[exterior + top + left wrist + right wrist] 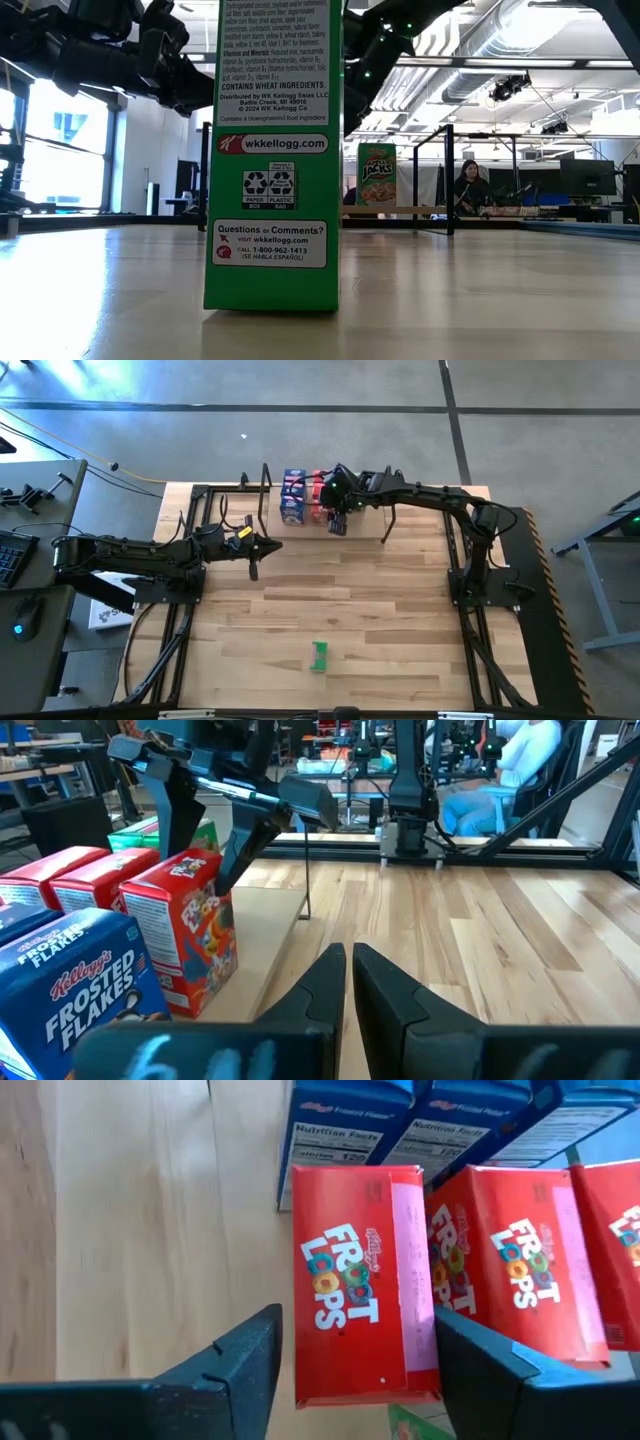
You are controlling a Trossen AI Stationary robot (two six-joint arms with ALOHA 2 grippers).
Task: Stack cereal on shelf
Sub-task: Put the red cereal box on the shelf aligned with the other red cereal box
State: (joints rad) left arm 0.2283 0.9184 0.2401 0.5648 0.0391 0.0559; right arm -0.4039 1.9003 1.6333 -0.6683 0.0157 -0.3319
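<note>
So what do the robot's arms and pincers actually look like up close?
Both arms are black and slim, built from jointed segments. The left arm carries a small yellow mark near its wrist, and dark cables trail from both bases along the table's black frame. The left gripper ends in two flat, matte black fingers tapering to wedges. The right gripper has broader black fingers with a notched seam.

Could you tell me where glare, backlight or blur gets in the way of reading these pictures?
High view: bluish glare washes the floor beyond the table. Low view: bright windows backlight the arms into dark shapes, while the close green cereal box fills the middle and reads sharply. Left wrist view: the left tool is soft at the bottom edge. Right wrist view: the red cereal box is evenly lit.
</note>
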